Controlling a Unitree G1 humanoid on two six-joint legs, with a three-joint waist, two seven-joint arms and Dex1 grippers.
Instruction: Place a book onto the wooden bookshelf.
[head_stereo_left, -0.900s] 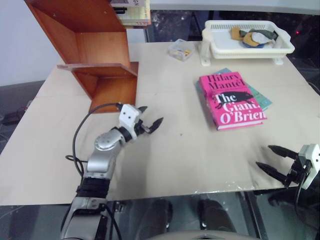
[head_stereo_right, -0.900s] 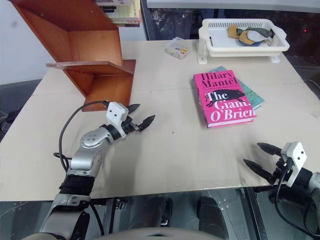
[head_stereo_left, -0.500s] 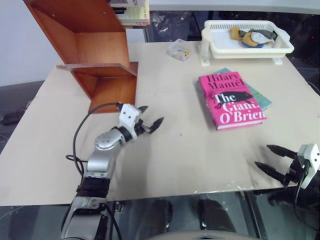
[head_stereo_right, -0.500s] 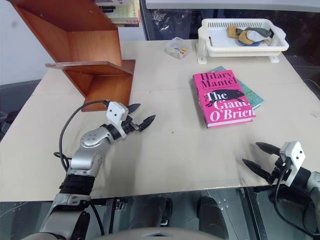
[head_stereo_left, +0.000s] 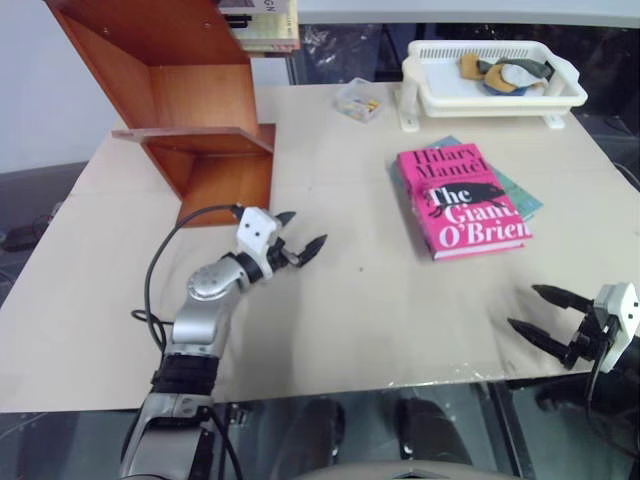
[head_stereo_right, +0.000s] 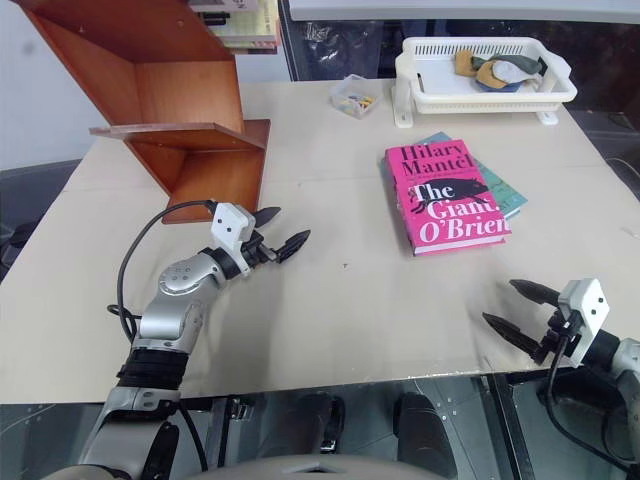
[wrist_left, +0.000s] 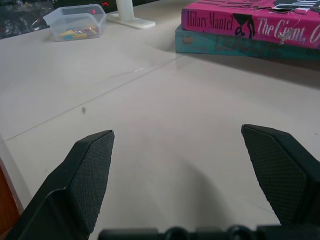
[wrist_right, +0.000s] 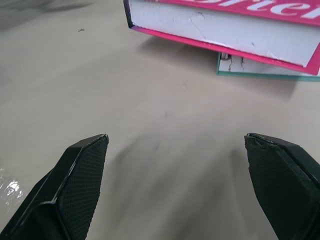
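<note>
- Right gripper (head_stereo_left: 553, 312), near tabletop (head_stereo_left: 380, 300) edge: jaws spread, empty.
- Left gripper (head_stereo_left: 302, 233), mid-tabletop: jaws spread, empty.
- Pink book (head_stereo_left: 462, 199) lies flat atop a teal book (head_stereo_left: 522, 198), apart from both grippers.
- Wooden bookshelf (head_stereo_left: 190, 100), far left corner.

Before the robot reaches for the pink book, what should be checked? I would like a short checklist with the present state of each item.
1. Left claw open and empty: ok.
2. Right claw open and empty: ok.
3. Pink book free on top, nothing on it: ok.
4. Pink book rests on the teal book, which may slide along: not ok.
5. Wooden bookshelf ledge free: ok.
6. Grip firmness on the book: cannot tell.
</note>
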